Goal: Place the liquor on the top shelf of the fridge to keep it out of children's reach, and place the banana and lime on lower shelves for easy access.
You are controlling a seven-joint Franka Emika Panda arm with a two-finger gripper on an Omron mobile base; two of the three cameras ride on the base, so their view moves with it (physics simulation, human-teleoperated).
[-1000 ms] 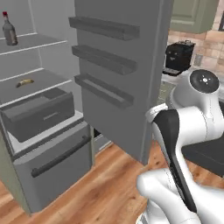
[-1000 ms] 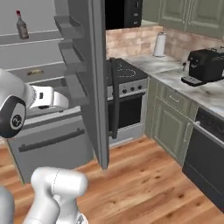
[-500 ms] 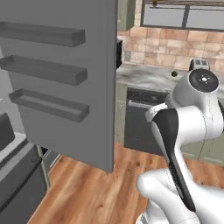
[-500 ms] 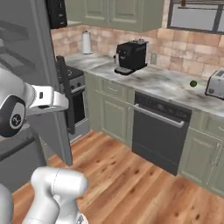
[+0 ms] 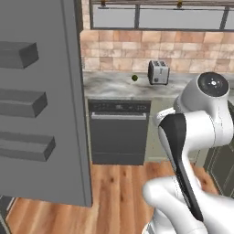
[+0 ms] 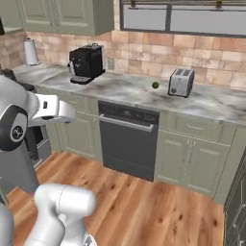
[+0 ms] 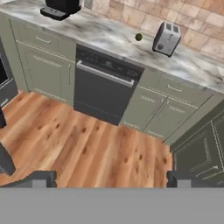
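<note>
Grey door panels of the tall refrigerator (image 5: 41,105) now stand at the left of your left base view, where 1 second ago that view looked straight into its interior with the bottle on the top shelf. The whole picture has shifted in both base views, so the base has turned; nothing on the shelves was moved.

You now face the pale marble counter (image 6: 120,89). On it sits the small round dark green lime (image 6: 155,85), just left of the silver 2-slot toaster (image 6: 181,82) and apart from it, above the dark dishwasher front (image 6: 127,140). A black coffee machine (image 6: 86,63) stands further left.

The gripper (image 7: 111,179) is spread wide and carries nothing, high above the wooden floor.

Judgement: the liquor step appears settled, and the lime looks like your next item. You still need to close most of the distance to the counter.
</note>
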